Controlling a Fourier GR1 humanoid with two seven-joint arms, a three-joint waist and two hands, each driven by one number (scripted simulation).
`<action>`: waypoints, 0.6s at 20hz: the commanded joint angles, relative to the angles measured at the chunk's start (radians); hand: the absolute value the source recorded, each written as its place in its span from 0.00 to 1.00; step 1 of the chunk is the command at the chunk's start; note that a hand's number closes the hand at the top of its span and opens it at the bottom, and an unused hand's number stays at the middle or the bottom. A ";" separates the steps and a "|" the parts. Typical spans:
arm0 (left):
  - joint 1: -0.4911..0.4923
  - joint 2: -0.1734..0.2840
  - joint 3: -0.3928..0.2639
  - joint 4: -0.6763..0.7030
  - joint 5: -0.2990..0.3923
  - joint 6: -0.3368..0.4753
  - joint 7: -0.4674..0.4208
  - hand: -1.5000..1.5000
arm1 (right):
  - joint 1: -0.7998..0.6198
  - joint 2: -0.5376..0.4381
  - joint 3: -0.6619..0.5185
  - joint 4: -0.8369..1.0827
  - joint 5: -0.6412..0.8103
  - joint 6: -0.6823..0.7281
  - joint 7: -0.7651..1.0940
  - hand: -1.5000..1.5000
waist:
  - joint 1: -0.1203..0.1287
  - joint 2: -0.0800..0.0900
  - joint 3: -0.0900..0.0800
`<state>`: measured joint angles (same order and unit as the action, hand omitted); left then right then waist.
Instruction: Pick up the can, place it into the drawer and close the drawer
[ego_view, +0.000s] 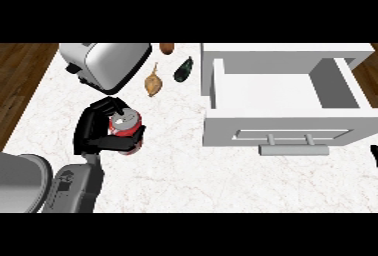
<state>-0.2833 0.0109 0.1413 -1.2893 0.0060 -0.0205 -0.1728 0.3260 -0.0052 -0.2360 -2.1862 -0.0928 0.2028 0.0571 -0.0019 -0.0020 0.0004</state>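
**Covered, Cropped and Unclear Around the Drawer**

Left of the drawer (284, 97), the left hand (100, 131) wraps the can (125, 127), hiding much of its side. The toaster (103, 62), further left, is cropped at the top. A dark sliver (374, 155) right of the drawer, at the frame edge, cannot be identified.

Left hand (96, 131) fingers (111, 106) around can (124, 125), drawer (277, 131) open

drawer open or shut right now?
Open. The drawer is pulled out, its bare white inside showing with nothing in it; the can sits in the left robot hand over the counter.
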 joint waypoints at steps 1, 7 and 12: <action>-0.086 -0.010 -0.062 -0.052 -0.013 0.063 0.083 1.00 | -0.013 -0.006 -0.006 -0.013 -0.018 0.006 0.034 0.00 | -0.004 0.001 0.000; -0.219 -0.011 -0.201 -0.145 -0.004 0.213 0.296 1.00 | -0.041 -0.025 -0.048 0.049 -0.031 0.005 -0.001 0.00 | -0.004 0.001 0.000; -0.399 -0.011 -0.238 -0.086 -0.022 0.301 0.414 1.00 | -0.058 -0.048 -0.065 0.036 -0.045 -0.003 0.022 0.00 | -0.010 0.002 0.000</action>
<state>-0.5537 0.0007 -0.0581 -1.3964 -0.0083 0.2033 0.1333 0.3075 -0.0212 -0.2510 -2.1934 -0.1069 0.1912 0.0833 -0.0092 -0.0007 0.0002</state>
